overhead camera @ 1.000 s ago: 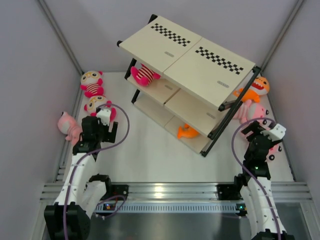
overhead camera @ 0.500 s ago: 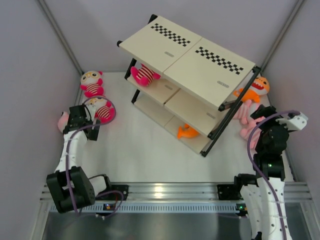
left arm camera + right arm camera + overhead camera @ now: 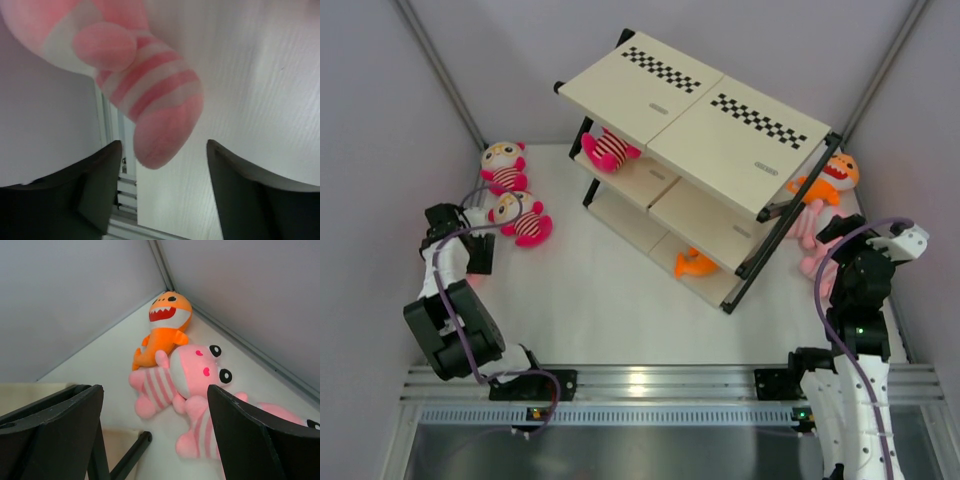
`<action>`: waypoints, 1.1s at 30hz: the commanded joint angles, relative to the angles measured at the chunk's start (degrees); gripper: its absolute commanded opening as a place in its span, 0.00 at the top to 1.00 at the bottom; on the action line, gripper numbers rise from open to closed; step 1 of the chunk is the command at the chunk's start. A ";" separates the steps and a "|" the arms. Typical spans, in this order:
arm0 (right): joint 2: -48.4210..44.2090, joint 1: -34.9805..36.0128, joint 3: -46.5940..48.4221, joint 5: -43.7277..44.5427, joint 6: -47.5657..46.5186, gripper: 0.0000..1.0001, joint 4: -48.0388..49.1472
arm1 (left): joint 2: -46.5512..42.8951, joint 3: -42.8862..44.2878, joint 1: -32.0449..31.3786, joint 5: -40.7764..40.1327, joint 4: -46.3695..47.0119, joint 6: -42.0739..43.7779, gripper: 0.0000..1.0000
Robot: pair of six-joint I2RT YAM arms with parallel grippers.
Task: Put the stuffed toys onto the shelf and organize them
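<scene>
Holds the left gripper [image 3: 164,146] wide around the striped leg of a pale-pink toy [image 3: 150,95] at top centre, not touching. Holds the right gripper [image 3: 155,388] wide also, framing pale-pink toys [image 3: 195,372] and an orange toy [image 3: 167,320] at centre. Finds the shelf [image 3: 690,110] in upper middle of top view.

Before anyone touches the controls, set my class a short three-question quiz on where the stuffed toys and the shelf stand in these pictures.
1. True or false: a toy sits on the shelf's checkered top board.
2. Which lies on its lowest tier? A. an orange toy B. a pale-pink toy C. nothing
3. How many hot-pink toys lie on the table to the left of the shelf?
Key: 1 false; 2 A; 3 two.
</scene>
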 commanded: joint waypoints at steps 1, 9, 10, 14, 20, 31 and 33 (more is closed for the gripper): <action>-0.29 0.64 1.70 -1.32 0.27 0.15 0.92 | 1.42 2.87 0.03 7.20 0.38 0.74 0.33; -1.08 0.64 2.23 -0.35 -1.58 0.15 -0.22 | -0.30 2.26 0.12 9.66 1.18 -0.59 1.00; -1.17 0.64 2.14 -0.35 -1.67 0.15 -0.22 | -2.07 1.73 0.12 10.36 1.18 -0.41 1.00; -0.73 0.64 1.97 -0.70 -1.58 0.15 -0.13 | -11.03 0.67 0.12 11.42 1.18 1.60 1.00; -0.29 0.64 4.15 -2.98 -1.75 0.15 0.83 | -21.50 2.95 0.03 14.40 -1.27 7.57 1.00; 14.70 0.73 45.26 -37.75 -15.64 0.12 -2.93 | -22.65 19.39 -0.32 52.18 -29.04 18.30 1.00; 18.58 0.64 55.60 -52.69 -13.46 0.12 -2.86 | -23.26 19.92 -0.75 57.38 -32.12 20.68 1.00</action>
